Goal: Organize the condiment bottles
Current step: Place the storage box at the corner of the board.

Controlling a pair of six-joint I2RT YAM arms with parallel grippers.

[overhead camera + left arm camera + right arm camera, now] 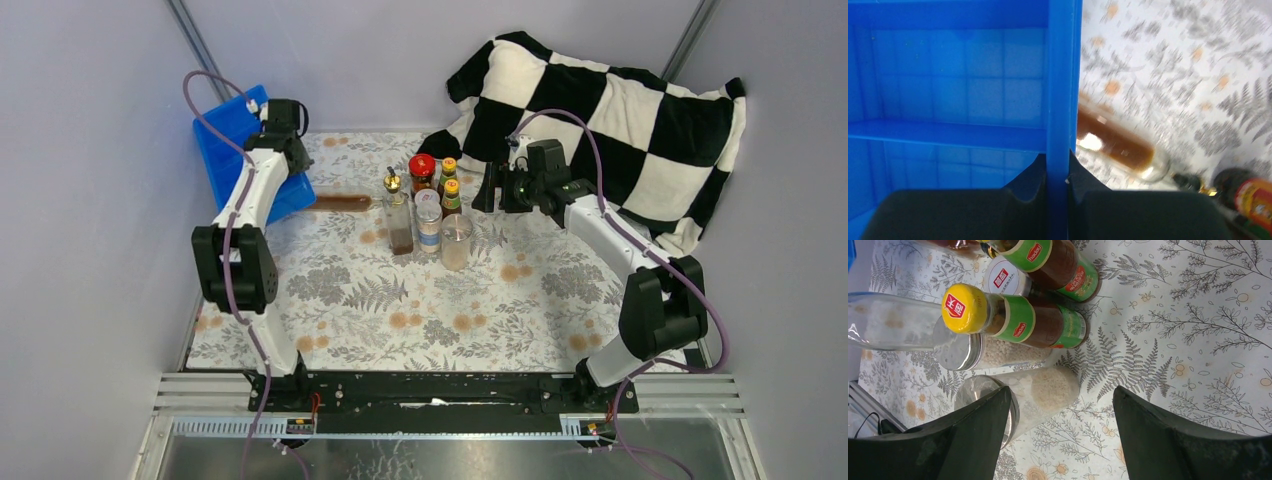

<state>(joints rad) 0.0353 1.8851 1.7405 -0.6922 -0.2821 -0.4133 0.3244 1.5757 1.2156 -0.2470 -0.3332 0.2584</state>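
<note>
Here left claw (1056, 166) pinches the blue tray (1060, 60) wall; right claw (1062, 396) gapes

The left arm (247, 195) and right arm (598, 228) are each built of smooth white link shells between blocky matte-black joint housings (236, 266), ending in a black wrist block. A purple cable (205, 85) loops loosely along each arm from base to wrist, and both bases sit on a black bar (440, 390) flanked by ribbed aluminium rails (200, 392). Close up, the fingers (973, 435) are thick matte-black plastic wedges with rounded, gently curved inner edges and a faintly grainy surface.
</note>
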